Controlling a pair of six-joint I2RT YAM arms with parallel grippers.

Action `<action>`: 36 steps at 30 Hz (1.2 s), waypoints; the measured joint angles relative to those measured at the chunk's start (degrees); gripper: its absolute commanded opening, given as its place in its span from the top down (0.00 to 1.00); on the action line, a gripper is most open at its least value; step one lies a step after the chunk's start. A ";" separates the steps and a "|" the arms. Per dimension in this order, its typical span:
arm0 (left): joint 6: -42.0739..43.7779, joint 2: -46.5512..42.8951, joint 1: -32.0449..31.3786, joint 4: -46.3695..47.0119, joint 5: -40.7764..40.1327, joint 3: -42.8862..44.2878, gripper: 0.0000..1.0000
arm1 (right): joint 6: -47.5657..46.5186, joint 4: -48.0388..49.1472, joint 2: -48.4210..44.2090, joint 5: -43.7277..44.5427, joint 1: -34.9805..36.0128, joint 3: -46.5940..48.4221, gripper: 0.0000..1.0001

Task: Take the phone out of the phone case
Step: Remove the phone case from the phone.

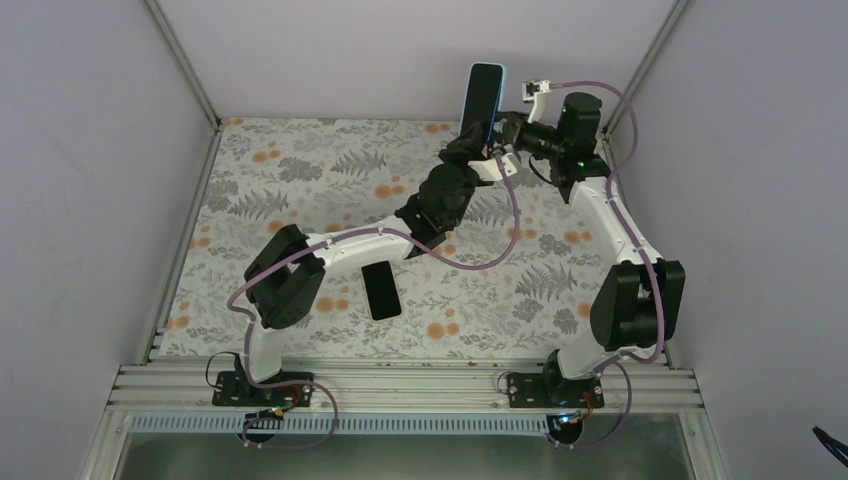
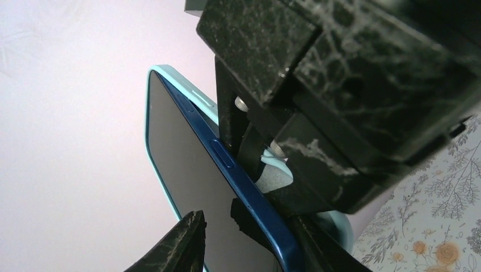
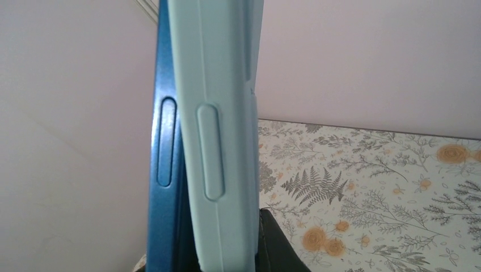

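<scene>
**Mid-peel: phone half out of its case, held in the air**

From the top external camera we see both arms meeting over the far end of the floral-patterned table (image 1: 300, 180). Between them, a blue-framed, dark-screened phone (image 1: 483, 100) stands nearly upright in its pale blue soft phone case (image 1: 488, 66), well above the table. The left end effector (image 1: 478, 148) is closing around its lower end from below. The right end effector (image 1: 508, 128) comes in from the side. A separate black slab-shaped handset (image 1: 381, 290) lies flat on the table near the left arm, apart from the work.

In the left wrist view, the phone's (image 2: 181, 170) blue side has lifted clear of the case rim (image 2: 190, 88). One dark left finger (image 2: 178, 249) sits against the screen, and we judge this end effector to be still closing on the phone. A black finger of the right end effector seems wedged between the frame and the case.

In the right wrist view, frame (image 3: 164, 170) and case (image 3: 218, 85) stand edge-on side by side, with a dark gap low down. A dark finger (image 3: 278, 243) presses the case's outer face, so we judge this end effector to be clamped on the case wall.

We judge the separating step to be under way but not finished. The next move calls for closing the left grip, then drawing the two grips apart while both hold firm, so the remaining corners release.
</scene>
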 measured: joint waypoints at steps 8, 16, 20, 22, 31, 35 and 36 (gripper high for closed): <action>2.60 1.36 0.00 2.16 0.55 0.28 0.81 | 3.89 4.15 0.00 -1.07 -0.72 -1.73 0.97; 9.73 4.17 0.00 8.66 0.48 -0.59 0.95 | 10.80 8.55 1.62 -4.61 -2.43 -4.28 0.97; 12.04 4.15 0.00 11.39 0.57 -2.16 0.98 | 11.93 8.96 2.29 -6.75 -2.51 -4.20 0.97; 12.63 4.15 0.00 12.52 0.61 -2.97 0.98 | 11.19 7.69 2.71 -7.30 -2.51 -3.69 0.97; 11.04 2.05 0.13 12.04 0.37 -6.78 0.98 | 2.03 -7.37 5.49 -6.88 -2.19 2.71 0.97; 6.75 -1.55 0.13 6.12 0.83 -8.55 0.98 | -1.55 -14.21 6.60 -6.88 -1.62 5.57 0.97; 5.53 -2.32 0.15 4.33 1.03 -8.55 0.98 | -2.38 -15.91 6.82 -6.91 -1.51 6.49 0.97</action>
